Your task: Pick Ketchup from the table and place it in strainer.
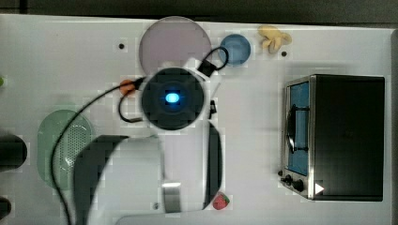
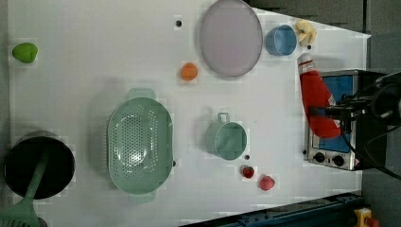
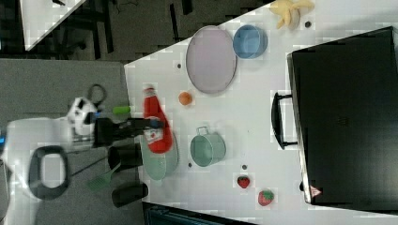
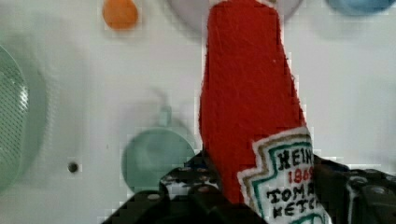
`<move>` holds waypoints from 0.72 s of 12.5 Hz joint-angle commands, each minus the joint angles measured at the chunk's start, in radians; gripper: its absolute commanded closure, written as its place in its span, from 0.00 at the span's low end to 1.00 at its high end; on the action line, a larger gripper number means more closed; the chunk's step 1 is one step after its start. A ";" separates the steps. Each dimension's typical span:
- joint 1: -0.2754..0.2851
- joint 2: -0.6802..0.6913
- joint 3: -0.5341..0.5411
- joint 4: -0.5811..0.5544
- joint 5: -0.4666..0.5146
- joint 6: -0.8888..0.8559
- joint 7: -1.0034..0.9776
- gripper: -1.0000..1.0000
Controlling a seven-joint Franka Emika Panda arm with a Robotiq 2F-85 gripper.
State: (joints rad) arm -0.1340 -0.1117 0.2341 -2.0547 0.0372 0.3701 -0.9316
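Observation:
The ketchup (image 2: 316, 97), a red bottle with a white-and-dark label, hangs in the air above the table with my gripper (image 2: 331, 113) shut on its labelled lower half. In the wrist view the ketchup (image 4: 247, 102) stands between my dark fingers (image 4: 187, 179), cap pointing away from the hand. The right view shows the ketchup (image 3: 155, 122) held in my gripper (image 3: 151, 124) over the table's edge, partly in front of the strainer (image 3: 162, 164). The strainer (image 2: 139, 142), a pale green oval perforated basket, lies in the left view's lower left with nothing in it. It also appears as the strainer (image 1: 63, 145), partly under my arm.
A teal-green cup (image 2: 227, 139) stands between strainer and toaster oven (image 2: 338, 142). A lilac plate (image 2: 231, 37), blue bowl (image 2: 280, 40), orange ball (image 2: 188, 71) and banana (image 2: 305, 31) lie beyond. Two strawberries (image 2: 257, 177) sit near the front edge. A black pot (image 2: 38, 163) stands beside the strainer.

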 commanded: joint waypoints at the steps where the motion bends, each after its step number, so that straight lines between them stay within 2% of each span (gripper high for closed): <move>1: 0.046 0.041 0.131 0.006 0.027 -0.044 0.170 0.40; 5: 0.077 0.073 0.309 0.004 0.033 -0.019 0.506 0.40; 9: 0.093 0.175 0.474 -0.011 0.033 0.144 0.801 0.40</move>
State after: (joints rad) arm -0.0418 0.0781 0.7012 -2.0859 0.0665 0.4766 -0.3162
